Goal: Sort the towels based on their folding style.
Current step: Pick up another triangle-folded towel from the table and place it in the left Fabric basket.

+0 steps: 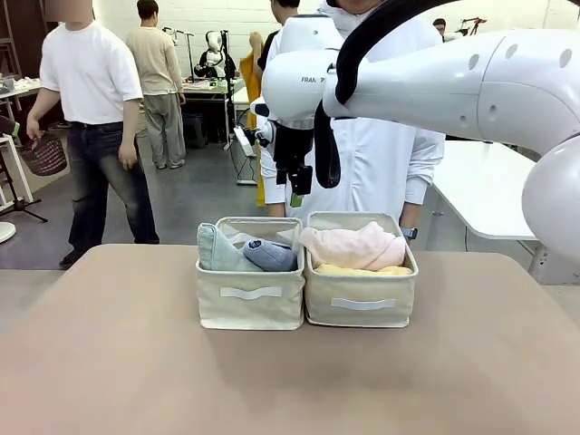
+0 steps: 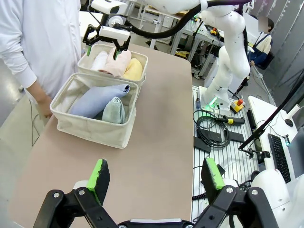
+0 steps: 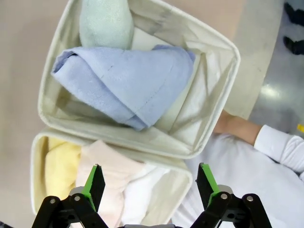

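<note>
Two beige bins (image 1: 251, 299) are set side by side, touching, mid-table (image 1: 109, 362); bare surface lies all around. Cone-folded towels, light blue (image 3: 128, 83) and grey-teal (image 3: 105, 21), fill one; pink (image 1: 353, 245), yellow (image 1: 362, 270) and white (image 2: 99, 61) rolls the other. Right end effector (image 3: 148, 180) hangs above, jaws wide, empty. Left end effector (image 2: 156, 178) is held wide, empty, near the table edge.

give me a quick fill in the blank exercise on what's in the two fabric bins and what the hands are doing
1. The light blue towel lies in the same bin as the ____ towel.
2. The pale pink towel shares the other bin with a white towel and a ____ one.
3. The right hand hangs above the bins with jaws ____.
4. The left hand holds ____.

Missing words: grey-teal; yellow; open; nothing
</note>
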`<action>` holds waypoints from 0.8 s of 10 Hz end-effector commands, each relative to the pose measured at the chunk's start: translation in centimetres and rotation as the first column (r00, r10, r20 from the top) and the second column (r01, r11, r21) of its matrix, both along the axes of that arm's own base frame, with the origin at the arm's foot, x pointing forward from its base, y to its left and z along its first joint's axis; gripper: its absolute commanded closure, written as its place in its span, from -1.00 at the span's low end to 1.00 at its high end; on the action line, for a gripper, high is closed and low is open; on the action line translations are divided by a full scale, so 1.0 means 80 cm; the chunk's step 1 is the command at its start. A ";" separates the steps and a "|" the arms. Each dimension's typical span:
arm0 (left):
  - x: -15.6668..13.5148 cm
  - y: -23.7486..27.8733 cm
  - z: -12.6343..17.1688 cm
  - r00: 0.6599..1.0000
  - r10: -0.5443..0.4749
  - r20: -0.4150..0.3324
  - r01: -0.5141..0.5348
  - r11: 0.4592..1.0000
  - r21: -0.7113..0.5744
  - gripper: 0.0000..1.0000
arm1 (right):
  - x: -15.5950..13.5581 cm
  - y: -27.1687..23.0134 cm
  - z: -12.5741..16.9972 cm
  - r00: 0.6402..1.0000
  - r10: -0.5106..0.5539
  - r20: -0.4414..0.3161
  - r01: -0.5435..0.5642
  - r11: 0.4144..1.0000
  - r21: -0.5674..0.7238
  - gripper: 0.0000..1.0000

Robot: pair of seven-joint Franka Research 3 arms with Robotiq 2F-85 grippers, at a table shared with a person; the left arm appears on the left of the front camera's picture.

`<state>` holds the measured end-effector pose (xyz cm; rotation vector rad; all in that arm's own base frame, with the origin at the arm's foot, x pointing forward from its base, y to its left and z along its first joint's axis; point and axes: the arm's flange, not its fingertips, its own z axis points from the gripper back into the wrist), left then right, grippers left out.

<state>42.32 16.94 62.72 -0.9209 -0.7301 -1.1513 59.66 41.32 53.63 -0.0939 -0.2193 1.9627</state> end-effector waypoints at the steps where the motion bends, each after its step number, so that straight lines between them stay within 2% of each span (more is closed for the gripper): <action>1: -0.003 0.000 0.002 1.000 0.006 0.001 -0.006 1.000 -0.004 -1.00 | -0.036 -0.060 0.038 0.994 -0.023 -0.108 0.025 0.999 0.020 -1.00; 3: -0.003 0.000 0.002 1.000 0.006 0.001 -0.006 1.000 -0.004 -1.00 | -0.082 -0.153 0.070 0.989 -0.085 -0.125 0.091 0.995 0.044 -1.00; 5: -0.003 0.000 0.002 1.000 0.006 0.001 -0.006 1.000 -0.004 -1.00 | -0.132 -0.231 0.088 0.980 -0.186 -0.066 0.192 0.978 0.087 -1.00; 6: -0.003 0.000 0.002 1.000 0.006 0.001 -0.006 1.000 -0.004 -1.00 | -0.149 -0.268 0.091 0.969 -0.236 -0.067 0.242 0.964 0.111 -1.00; 8: -0.003 0.000 0.002 1.000 0.006 0.001 -0.006 1.000 -0.004 -1.00 | -0.156 -0.319 0.085 0.947 -0.299 -0.115 0.314 0.939 0.139 -1.00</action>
